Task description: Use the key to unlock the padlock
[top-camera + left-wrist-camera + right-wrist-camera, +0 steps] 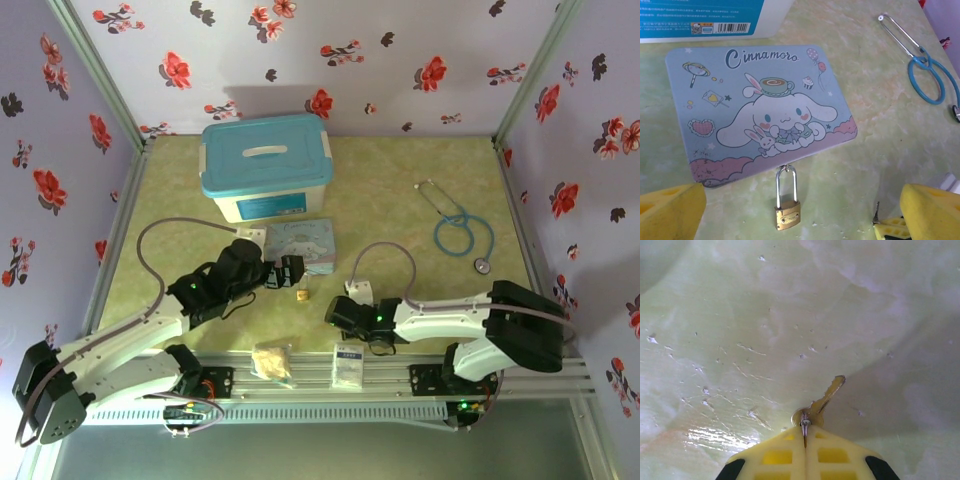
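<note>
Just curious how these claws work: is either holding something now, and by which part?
The right gripper pinches the key by its round head, the blade sticking out beyond the fingertips. The left gripper is open, holding nothing.

Brushed brass padlock [788,216] with shiny silver metal shackle [786,167]; smooth metal key [827,395]; glossy, lightly pitted bench [765,305]; matt printed tin [715,125], corner scuffed.

small brass padlock with silver U-shackle [788,215]: lying flat, shackle closed | slim metal key [826,396]: head pinched in right gripper [805,434], blade slanting up-right
</note>
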`<move>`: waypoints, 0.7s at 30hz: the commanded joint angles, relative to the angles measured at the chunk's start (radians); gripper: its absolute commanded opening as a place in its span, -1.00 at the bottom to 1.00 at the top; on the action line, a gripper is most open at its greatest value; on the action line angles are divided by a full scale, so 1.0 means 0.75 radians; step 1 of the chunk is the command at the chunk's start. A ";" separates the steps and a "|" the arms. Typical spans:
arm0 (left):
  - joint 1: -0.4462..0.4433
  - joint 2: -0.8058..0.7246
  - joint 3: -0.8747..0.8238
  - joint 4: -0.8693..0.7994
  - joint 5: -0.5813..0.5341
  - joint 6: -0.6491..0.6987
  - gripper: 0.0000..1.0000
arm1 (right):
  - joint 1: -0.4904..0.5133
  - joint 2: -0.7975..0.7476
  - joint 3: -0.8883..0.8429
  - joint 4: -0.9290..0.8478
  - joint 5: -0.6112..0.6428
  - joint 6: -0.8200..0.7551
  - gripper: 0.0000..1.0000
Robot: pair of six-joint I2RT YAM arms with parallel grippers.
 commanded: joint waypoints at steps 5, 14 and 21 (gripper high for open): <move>-0.004 -0.005 -0.056 0.073 -0.043 -0.050 0.99 | -0.115 -0.213 -0.164 0.021 -0.092 -0.201 -1.00; -0.008 -0.028 -0.223 0.484 0.092 -0.086 0.99 | -0.246 -0.624 -0.253 0.114 -0.251 -0.593 -1.00; -0.002 -0.081 -0.269 0.639 0.325 -0.023 0.94 | -0.251 -0.705 -0.202 0.313 -0.443 -0.764 -1.00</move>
